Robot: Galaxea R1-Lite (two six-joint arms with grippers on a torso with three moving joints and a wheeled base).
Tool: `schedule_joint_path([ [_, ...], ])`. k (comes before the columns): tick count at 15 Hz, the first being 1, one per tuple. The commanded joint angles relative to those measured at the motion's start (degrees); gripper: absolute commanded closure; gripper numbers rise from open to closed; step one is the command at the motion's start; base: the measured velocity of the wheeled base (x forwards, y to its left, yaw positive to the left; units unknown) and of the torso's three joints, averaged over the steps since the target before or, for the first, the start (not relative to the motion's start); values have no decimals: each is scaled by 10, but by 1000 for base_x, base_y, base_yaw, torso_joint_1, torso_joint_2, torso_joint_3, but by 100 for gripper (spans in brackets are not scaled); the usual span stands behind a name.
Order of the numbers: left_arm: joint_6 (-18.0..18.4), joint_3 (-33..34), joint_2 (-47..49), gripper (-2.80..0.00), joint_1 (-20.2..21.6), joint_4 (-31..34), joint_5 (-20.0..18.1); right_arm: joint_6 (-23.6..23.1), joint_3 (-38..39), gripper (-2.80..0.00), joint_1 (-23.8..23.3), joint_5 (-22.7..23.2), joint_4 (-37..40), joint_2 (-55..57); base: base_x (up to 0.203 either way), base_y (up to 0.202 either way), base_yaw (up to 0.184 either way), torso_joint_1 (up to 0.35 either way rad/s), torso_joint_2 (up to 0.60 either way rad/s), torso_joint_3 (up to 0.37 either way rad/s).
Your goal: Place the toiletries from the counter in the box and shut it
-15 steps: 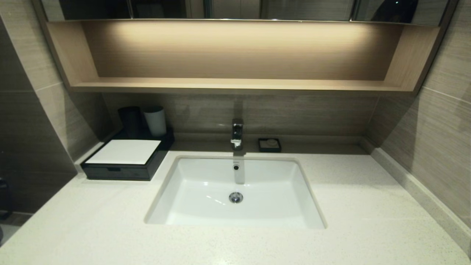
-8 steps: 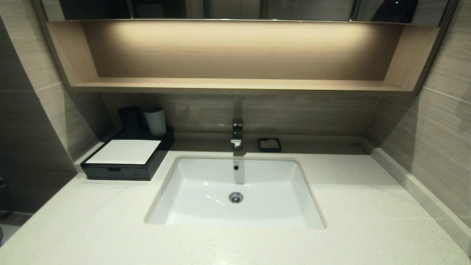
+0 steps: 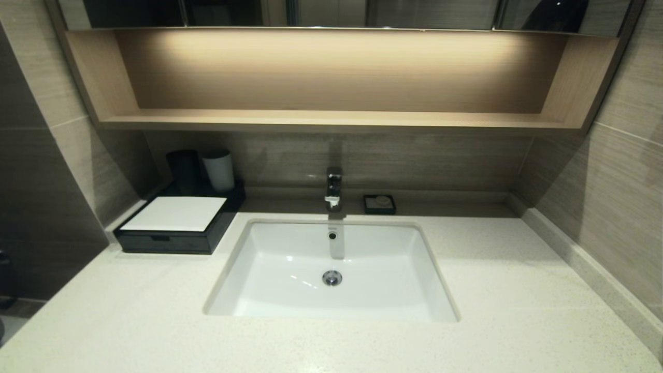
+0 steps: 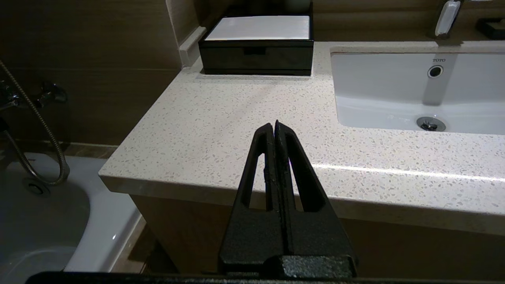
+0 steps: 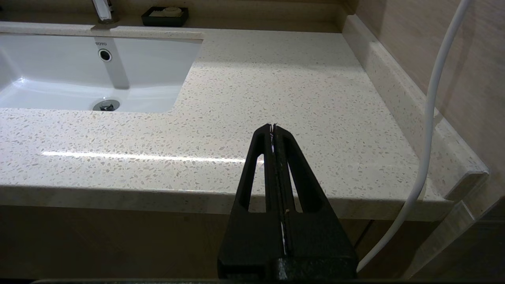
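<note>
Both grippers, left gripper (image 4: 275, 127) and right gripper (image 5: 273, 129), hang off the table's (image 3: 129, 321) near edge with jaws pressed together and empty; no toiletries show, the box (image 4: 256, 45) sits shut far ahead of the left jaws, so seemingly nothing remains.

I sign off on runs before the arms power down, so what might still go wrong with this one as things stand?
The box has its drawer flush and no toiletries lie on the counter, so it looks finished, but the contents are hidden; a sleeve may be jammed inside. The left gripper and right gripper, both shut, sit near the counter's front edge, so a careless retreat might clip it. A white cable hangs beside the right gripper and might snag.
</note>
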Motion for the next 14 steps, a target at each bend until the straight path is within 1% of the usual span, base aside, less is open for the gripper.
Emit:
schedule_joint_path([
  [1,9,14,-16,0,0,-4,-8,0,1,0,0,0,0,-1,0,0,0,0,0,0],
  [5,12,47,-16,0,0,-38,-17,0,1,0,0,0,0,-1,0,0,0,0,0,0],
  [6,12,52,-16,0,0,-39,-20,0,1,0,0,0,0,0,0,0,0,0,0,0],
  [8,11,54,-16,0,0,-39,-40,0,1,0,0,0,0,-1,0,0,0,0,0,0],
  [12,10,57,-16,0,0,-40,-45,0,1,0,0,0,0,-1,0,0,0,0,0,0],
  [13,11,60,-16,0,0,-44,-53,0,1,0,0,0,0,-1,0,0,0,0,0,0],
  [14,11,73,-16,0,0,-69,-58,0,1,0,0,0,0,-1,0,0,0,0,0,0],
])
